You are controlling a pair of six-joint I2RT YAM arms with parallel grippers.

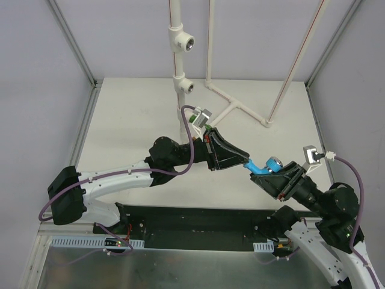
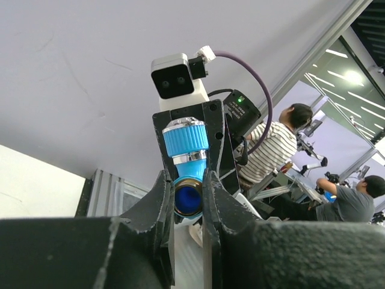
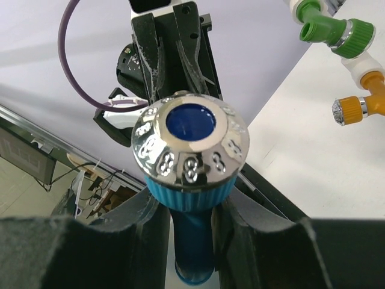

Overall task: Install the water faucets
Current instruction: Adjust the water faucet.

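Observation:
The light blue faucet (image 1: 267, 165) hangs in the air between both arms, right of the table's middle. My right gripper (image 3: 191, 211) is shut on its body just under the ribbed collar, and its chrome cap (image 3: 191, 141) faces the right wrist camera. My left gripper (image 2: 188, 180) comes in from the left, its fingers (image 2: 157, 198) pressed against either side of the faucet's round spout end (image 2: 188, 200). In the top view the left gripper (image 1: 246, 159) and the right gripper (image 1: 278, 174) meet tip to tip. The green faucet (image 3: 328, 24) and the orange faucet (image 3: 361, 99) sit on white fittings.
A white pipe stand (image 1: 175, 66) rises at the back centre with two tee fittings (image 1: 187, 43) showing bare metal mouths. More white pipes (image 1: 240, 108) lie and lean on the table behind. Frame posts and grey walls enclose the table (image 1: 132, 120).

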